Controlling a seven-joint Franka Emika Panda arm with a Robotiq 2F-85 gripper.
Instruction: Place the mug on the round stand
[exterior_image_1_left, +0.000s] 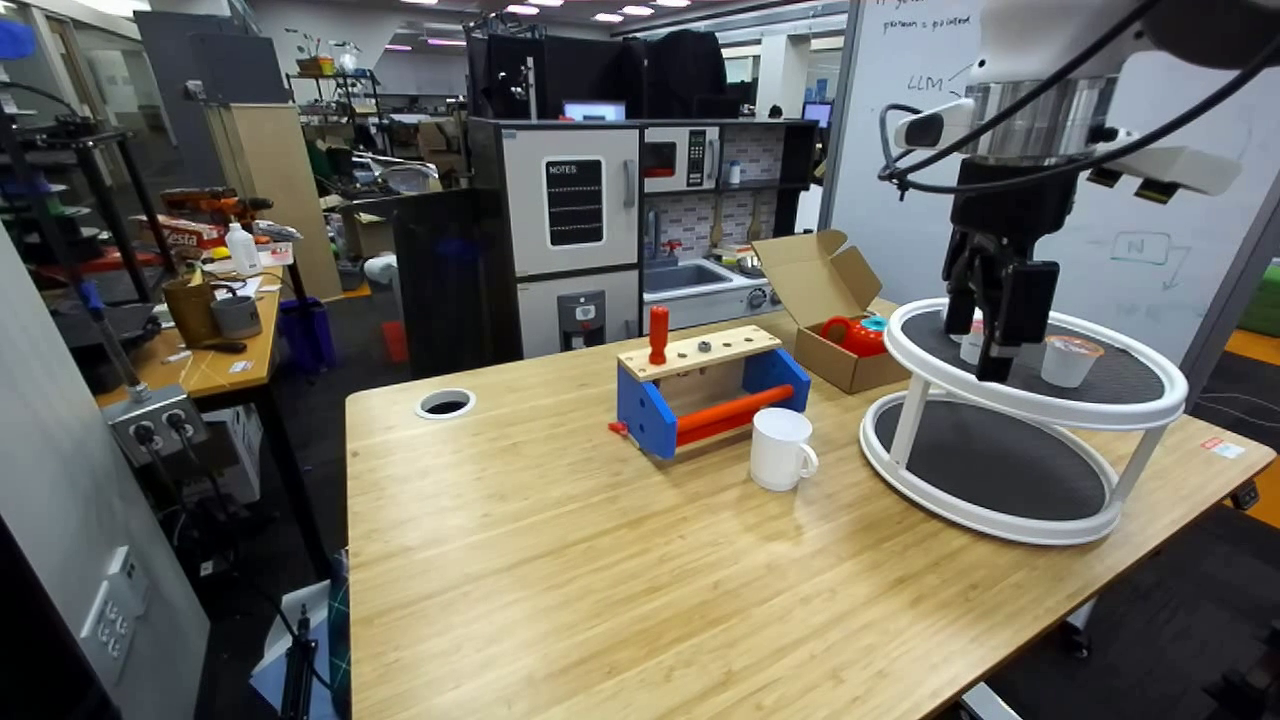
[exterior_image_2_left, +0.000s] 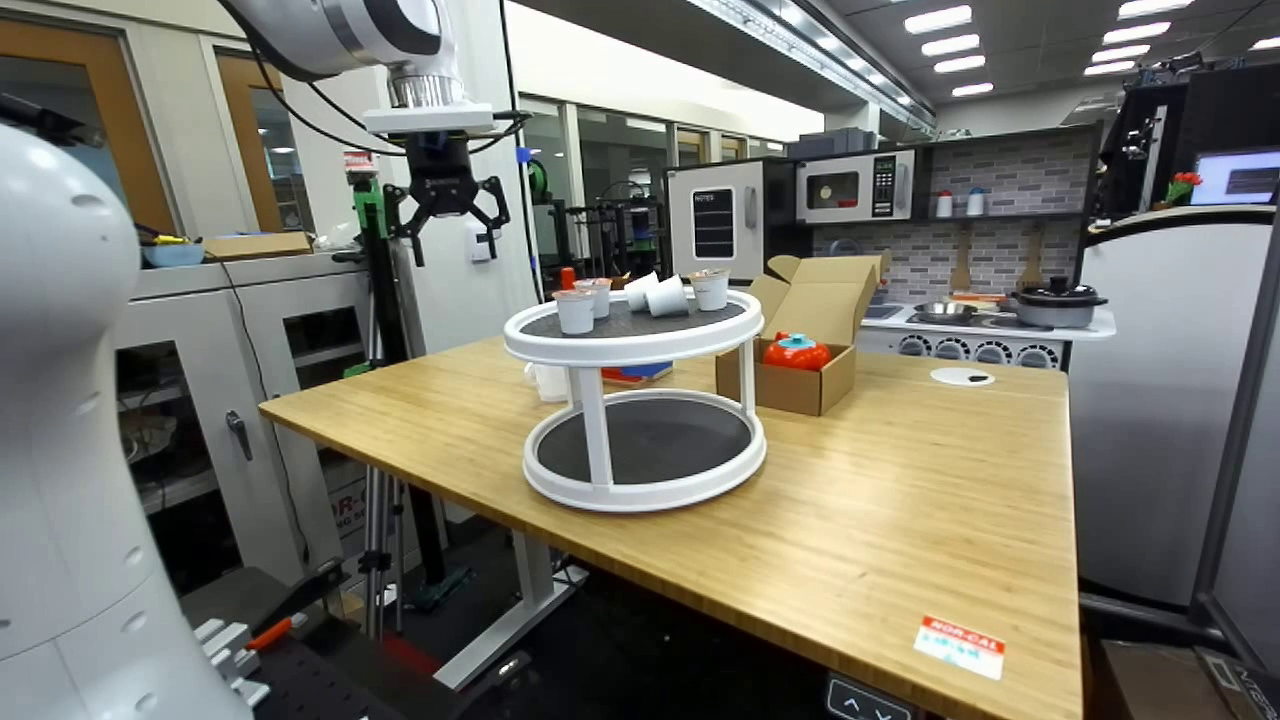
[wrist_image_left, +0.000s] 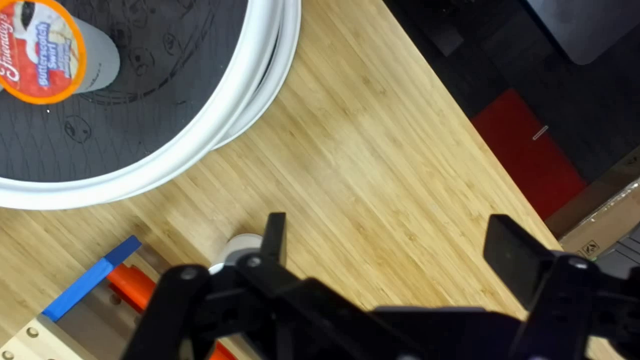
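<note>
I see the mug (exterior_image_1_left: 778, 450) upright on the table (exterior_image_1_left: 560, 570), R of ctr in an exterior view, handle to the R, nr the blue-red-orange rack (exterior_image_1_left: 640, 412). The round stand (exterior_image_1_left: 1100, 415) is far R in that frame, apart fr. the mug, w/ small cups (exterior_image_2_left: 577, 314) on top, a couple tipped over. The gripper (exterior_image_2_left: 455, 250) is upper L in an exterior view, jaws spread wide. In wrist view the mug is low, L of ctr, partly hidden by the gripper.
</note>
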